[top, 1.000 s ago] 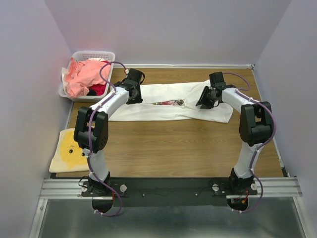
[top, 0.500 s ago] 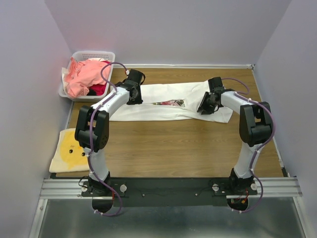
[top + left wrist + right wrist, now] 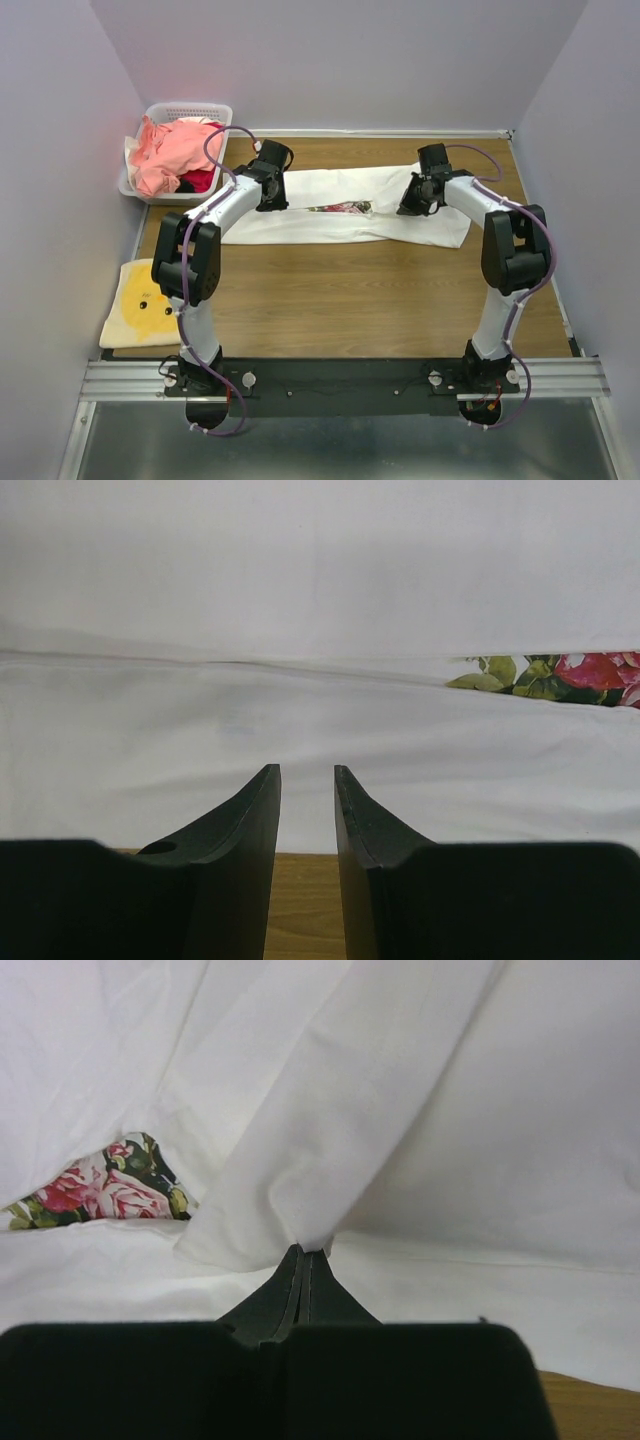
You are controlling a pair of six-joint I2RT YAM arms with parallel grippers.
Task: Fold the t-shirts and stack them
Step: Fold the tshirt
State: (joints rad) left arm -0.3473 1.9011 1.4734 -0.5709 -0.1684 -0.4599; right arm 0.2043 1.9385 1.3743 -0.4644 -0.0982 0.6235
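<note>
A white t-shirt [image 3: 340,222] lies folded into a long band across the far half of the table, with a strip of its floral print [image 3: 345,208] showing at the fold. My right gripper [image 3: 408,205] is shut on a pinched fold of the white cloth [image 3: 330,1160], which rises from its fingertips [image 3: 308,1252]. The roses [image 3: 100,1190] show to their left. My left gripper [image 3: 272,195] hovers over the shirt's left part. Its jaws [image 3: 306,770] are open, with nothing between them, at the shirt's near edge [image 3: 300,810].
A white lattice basket [image 3: 190,108] at the far left holds salmon-pink t-shirts [image 3: 172,150] and a red one [image 3: 203,181]. A folded yellow cloth [image 3: 140,300] lies at the near left. Bare wood [image 3: 350,290] spreads between the shirt and the arm bases.
My right gripper has shut on a fold of the white t-shirt and shifted slightly toward the back. The left arm has stayed put.
</note>
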